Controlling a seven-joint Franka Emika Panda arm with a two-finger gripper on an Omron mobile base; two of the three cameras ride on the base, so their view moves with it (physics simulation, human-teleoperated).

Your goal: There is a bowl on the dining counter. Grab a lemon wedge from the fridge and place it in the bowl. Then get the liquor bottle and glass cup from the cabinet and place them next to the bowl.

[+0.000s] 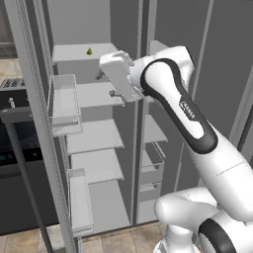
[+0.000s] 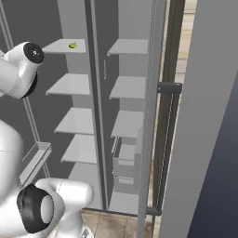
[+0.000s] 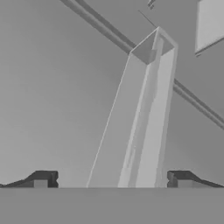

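The fridge stands open in plain mid grey, its walls unpatterned, with pale whitish shelves and see-through, white-edged door bins at the left of the frame. On the top shelf, upper left, sits the lemon wedge, a small yellow-green speck. The arm is glossy white with black joint bands. A dark, nearly black bar handle runs down the right base view, and tan wood-look flooring shows along the bottom.

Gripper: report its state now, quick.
Two-finger gripper: open, jaws spread wide, holding nothing.
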